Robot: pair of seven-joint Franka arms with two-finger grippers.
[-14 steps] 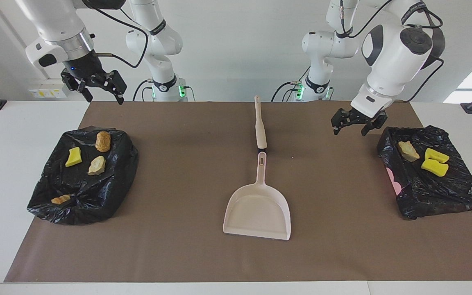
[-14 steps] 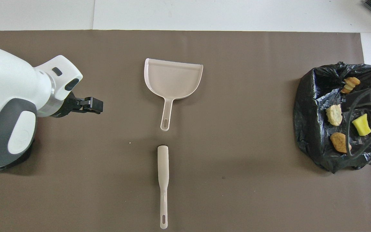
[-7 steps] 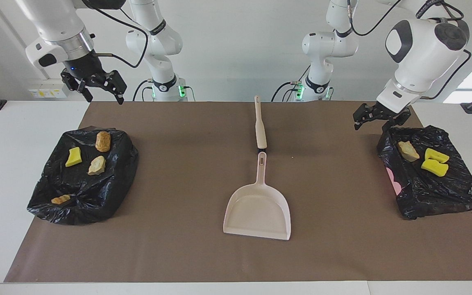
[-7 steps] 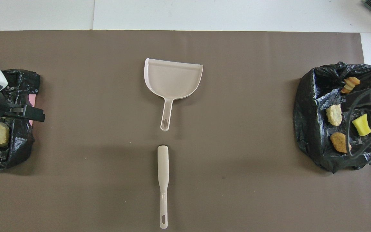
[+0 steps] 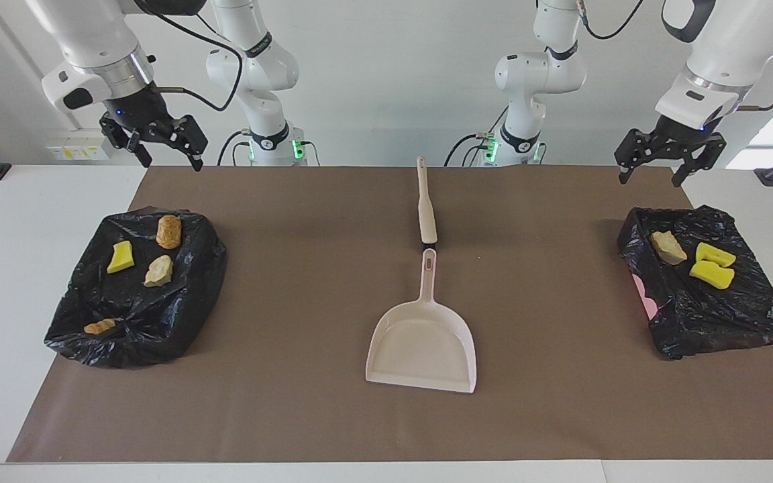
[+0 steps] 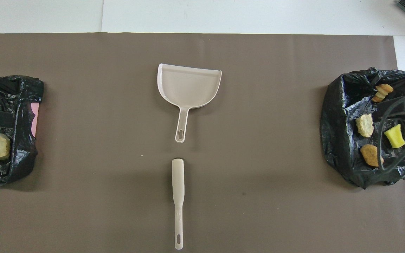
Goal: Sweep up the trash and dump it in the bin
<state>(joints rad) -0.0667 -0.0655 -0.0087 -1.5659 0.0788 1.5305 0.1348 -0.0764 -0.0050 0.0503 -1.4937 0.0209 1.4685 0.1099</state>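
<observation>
At both ends of the table, we see all seven pieces of trash (image 5: 132, 267) already lying in the two bag-lined bins (image 5: 192, 295): bright yellow spongy chunks and tan, bread-like lumps. Nothing seems left to sweep. The dustpan (image 5: 423, 348) and brush (image 5: 425, 211) lie mid-mat, unheld. Our left gripper (image 5: 652, 158) and right gripper (image 5: 168, 149) hang raised, jaws spread, empty.

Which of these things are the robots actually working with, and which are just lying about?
For the job:
- trash scraps, lying in both bins
- two bag-lined bins
- dustpan
- brush
- left gripper, right gripper, both open and raised

Just there:
- brown mat
</observation>
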